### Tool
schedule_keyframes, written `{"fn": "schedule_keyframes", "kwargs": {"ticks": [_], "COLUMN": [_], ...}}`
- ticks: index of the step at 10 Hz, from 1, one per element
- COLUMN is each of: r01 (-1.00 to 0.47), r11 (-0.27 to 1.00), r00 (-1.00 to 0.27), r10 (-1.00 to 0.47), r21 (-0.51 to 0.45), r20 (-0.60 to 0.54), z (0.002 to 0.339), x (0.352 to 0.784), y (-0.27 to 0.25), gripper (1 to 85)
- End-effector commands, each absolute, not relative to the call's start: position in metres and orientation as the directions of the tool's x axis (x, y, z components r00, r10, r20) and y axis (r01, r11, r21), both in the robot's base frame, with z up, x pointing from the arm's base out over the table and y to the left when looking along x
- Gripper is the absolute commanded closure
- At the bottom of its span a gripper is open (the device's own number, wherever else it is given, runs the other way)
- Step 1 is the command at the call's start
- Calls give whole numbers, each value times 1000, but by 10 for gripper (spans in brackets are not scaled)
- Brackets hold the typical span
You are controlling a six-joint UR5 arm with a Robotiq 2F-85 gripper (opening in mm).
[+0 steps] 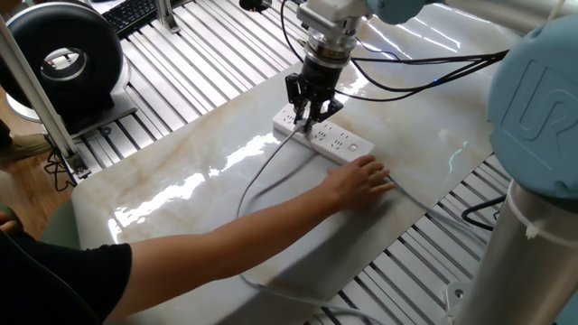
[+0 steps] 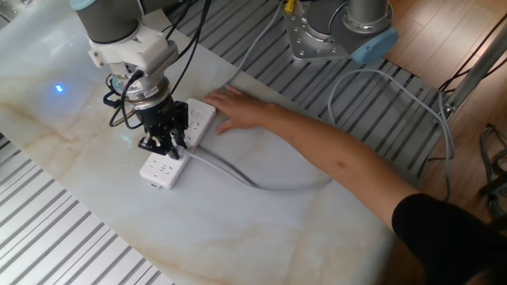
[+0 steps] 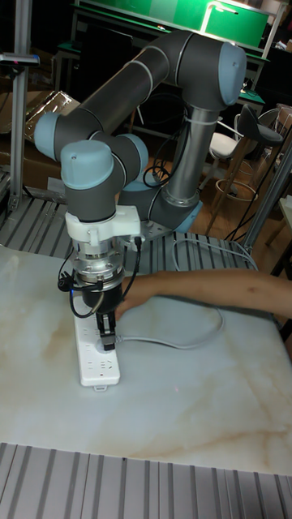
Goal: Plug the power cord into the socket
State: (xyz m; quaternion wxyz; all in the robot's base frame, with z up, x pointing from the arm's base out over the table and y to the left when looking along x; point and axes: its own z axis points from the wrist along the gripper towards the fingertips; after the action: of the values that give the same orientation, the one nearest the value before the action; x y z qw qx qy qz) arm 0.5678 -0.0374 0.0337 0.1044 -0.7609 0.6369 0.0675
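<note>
1. Tall fixed view: gripper (image 3: pixel 106 339) points straight down onto the socket (image 3: pixel 99 357), which lies flat on the marble table (image 3: pixel 203 405).
2. Fingers look clenched on the plug end of the cord (image 3: pixel 182 340); the plug itself is hidden between them, so the grasp is a judgement.
3. One fixed view: gripper (image 1: pixel 307 116) sits over the far end of the socket (image 1: pixel 339 143); cord (image 1: pixel 257 181) trails from it in a loop across the table (image 1: pixel 163 194).
4. Other fixed view: a person's hand (image 2: pixel 238 111) presses the other end of the socket (image 2: pixel 162 170), steadying it; cord (image 2: pixel 261 184) curves away beside the forearm.
5. Status: plug is at an outlet, in or near insertion. Cannot tell whether the prongs are fully seated.
6. Left, if seated: let go and lift clear. If not: press down further.
</note>
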Motion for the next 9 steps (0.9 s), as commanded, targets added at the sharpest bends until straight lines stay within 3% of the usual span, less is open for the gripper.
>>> {"fn": "schedule_keyframes", "kwargs": {"ticks": [1,3,4,5,6,7,9], "r01": [-982,-984,-985,-990,-997,-999,-998], "r11": [-167,-137,-165,-144,-70,-34,-7], "r00": [184,159,172,140,68,30,-1], "r10": [-947,-964,-963,-976,-995,-995,-993], "r21": [-84,-114,-49,11,25,42,63], "r20": [-263,-214,-209,-165,-79,-93,-122], "z": [33,33,34,46,69,77,84], "x": [566,574,558,546,540,535,525], "y": [-42,-56,-56,-59,-63,-52,-44], "gripper": [847,813,230,7,20,77,90]}}
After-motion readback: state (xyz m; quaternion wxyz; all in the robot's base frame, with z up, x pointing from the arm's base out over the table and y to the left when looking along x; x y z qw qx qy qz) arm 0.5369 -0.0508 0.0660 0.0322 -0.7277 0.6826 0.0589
